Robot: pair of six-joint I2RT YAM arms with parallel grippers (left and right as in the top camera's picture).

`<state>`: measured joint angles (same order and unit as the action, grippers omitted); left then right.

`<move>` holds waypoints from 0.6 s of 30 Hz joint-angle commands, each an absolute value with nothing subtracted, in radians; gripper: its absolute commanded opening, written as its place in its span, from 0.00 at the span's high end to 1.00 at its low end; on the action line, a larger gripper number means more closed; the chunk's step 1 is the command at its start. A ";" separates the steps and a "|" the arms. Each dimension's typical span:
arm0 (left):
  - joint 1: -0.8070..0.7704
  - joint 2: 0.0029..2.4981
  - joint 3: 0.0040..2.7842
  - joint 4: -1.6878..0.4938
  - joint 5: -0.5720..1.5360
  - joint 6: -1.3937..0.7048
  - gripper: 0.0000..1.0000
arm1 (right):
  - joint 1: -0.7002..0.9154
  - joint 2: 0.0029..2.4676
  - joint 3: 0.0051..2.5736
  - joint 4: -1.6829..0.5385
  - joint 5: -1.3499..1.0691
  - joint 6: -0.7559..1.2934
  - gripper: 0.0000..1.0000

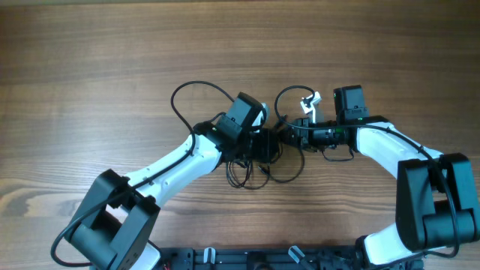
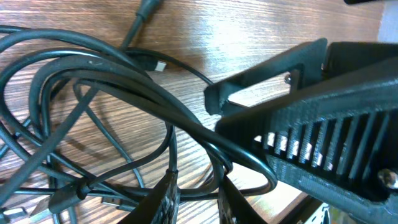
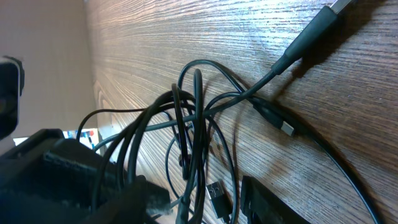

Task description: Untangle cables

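1. Left gripper (image 1: 262, 144) sits at the centre of the wooden table (image 1: 90, 60). The cables (image 2: 134, 87) are knotted at its tip, with loops out at 6.
2. Left wrist view: its fingers (image 2: 166, 200) are nearly together, but opening, with strands passing between them.
3. Right gripper (image 1: 295, 135) is just right of the knot, facing 9 o'clock.
4. Right wrist view: its fingers (image 3: 264, 199) are spread apart, released. The bundle runs between them; contact unclear.

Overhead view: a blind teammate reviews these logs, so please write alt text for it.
The left gripper and right gripper meet at centre, close together over a tangle of thin black cables, whose loops spill onto the wooden table around them.
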<state>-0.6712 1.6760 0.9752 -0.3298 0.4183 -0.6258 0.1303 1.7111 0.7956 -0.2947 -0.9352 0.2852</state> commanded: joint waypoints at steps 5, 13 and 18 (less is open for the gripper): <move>-0.659 1.683 0.980 -0.356 0.555 -0.496 0.47 | 0.134 1.726 0.803 -0.290 -0.959 0.262 0.49; -0.658 1.683 0.980 -0.348 0.587 -0.433 0.46 | 0.134 1.726 0.803 -0.289 -0.960 0.262 0.49; -0.659 1.683 0.980 -0.302 0.518 -0.433 0.46 | 0.134 1.726 0.803 -0.289 -0.998 0.266 0.50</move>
<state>-0.6655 1.6760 0.9752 -0.3145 0.5663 -0.4526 0.1303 1.7111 0.7956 -0.2932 -0.9474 0.2852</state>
